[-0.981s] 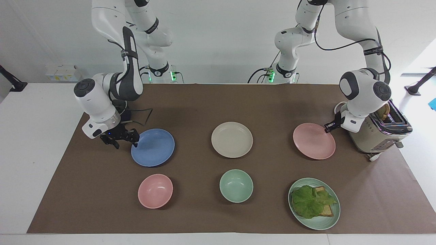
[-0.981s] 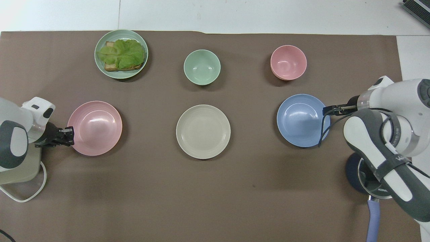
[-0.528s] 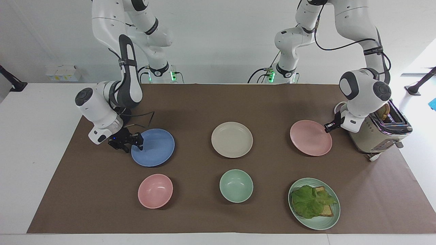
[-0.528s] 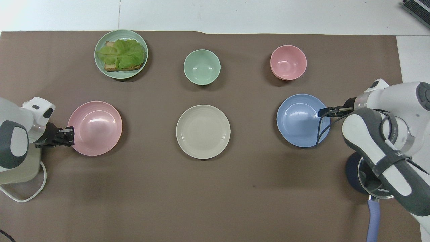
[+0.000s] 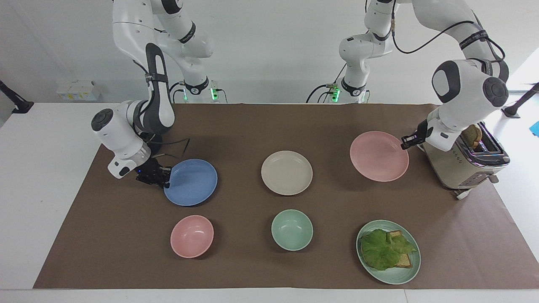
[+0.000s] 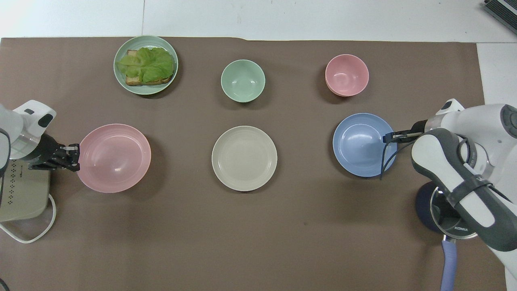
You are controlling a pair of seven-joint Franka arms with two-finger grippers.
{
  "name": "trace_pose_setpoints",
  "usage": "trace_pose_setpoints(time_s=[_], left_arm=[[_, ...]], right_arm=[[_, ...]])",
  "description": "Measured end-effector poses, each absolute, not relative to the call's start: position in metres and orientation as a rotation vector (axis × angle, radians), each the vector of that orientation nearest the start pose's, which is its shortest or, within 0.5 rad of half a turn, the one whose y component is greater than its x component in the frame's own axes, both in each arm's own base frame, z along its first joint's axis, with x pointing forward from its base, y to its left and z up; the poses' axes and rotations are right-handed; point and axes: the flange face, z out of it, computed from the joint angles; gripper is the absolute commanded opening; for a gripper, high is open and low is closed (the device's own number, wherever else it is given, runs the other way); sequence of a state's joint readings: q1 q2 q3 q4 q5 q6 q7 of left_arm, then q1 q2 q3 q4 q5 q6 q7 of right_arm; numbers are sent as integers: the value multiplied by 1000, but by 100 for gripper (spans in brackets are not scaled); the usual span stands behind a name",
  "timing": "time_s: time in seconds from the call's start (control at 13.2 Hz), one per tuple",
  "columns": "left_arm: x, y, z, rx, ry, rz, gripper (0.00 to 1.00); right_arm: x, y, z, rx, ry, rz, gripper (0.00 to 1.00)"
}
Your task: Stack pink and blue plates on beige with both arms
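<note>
Since the earlier frame, the pink plate has risen off the bench, pinched at its rim by the closed left tool. Right tool is now closing on the blue plate rim, plate low. Beige plate lies between them, bare.

left arm: overhead view cuts it at the picture's edge; only wrist and claw show
right arm: runs off the overhead picture's corner
toaster: partly under the left arm overhead, cut by the edge
bread: mostly covered by lettuce
blue-handled pan: largely hidden beneath the right arm
</note>
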State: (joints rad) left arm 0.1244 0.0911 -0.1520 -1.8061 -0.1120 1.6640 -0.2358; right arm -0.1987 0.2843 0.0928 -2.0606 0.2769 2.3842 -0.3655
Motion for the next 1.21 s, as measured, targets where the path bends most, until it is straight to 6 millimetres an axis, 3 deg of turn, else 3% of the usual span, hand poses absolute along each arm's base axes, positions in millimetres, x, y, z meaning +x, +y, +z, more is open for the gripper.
trace_pose_setpoints(time_s=[0.15, 0.3, 0.53, 0.6, 0.75, 0.98, 1.06, 1.21], left_arm=[[554, -93, 491, -3179, -373, 371, 0], [540, -168, 492, -3174, -365, 355, 0], [525, -238, 490, -3235, -322, 290, 0], [522, -253, 480, -3244, -319, 267, 0], [520, -275, 437, -3256, -331, 230, 0], [522, -283, 365, -3263, -355, 204, 0], [523, -284, 352, -3260, -359, 210, 0], [523, -287, 346, -3264, -353, 205, 0]], right_arm=[[591, -62, 305, -2933, -84, -141, 0], [592, -62, 309, -2932, -86, -146, 0], [592, -62, 310, -2932, -87, -149, 0], [592, -62, 310, -2932, -87, -149, 0], [592, -62, 310, -2932, -87, -149, 0], [592, -62, 310, -2932, -87, -148, 0], [592, -62, 310, -2932, -87, -149, 0], [596, -60, 318, -2933, -95, -171, 0]])
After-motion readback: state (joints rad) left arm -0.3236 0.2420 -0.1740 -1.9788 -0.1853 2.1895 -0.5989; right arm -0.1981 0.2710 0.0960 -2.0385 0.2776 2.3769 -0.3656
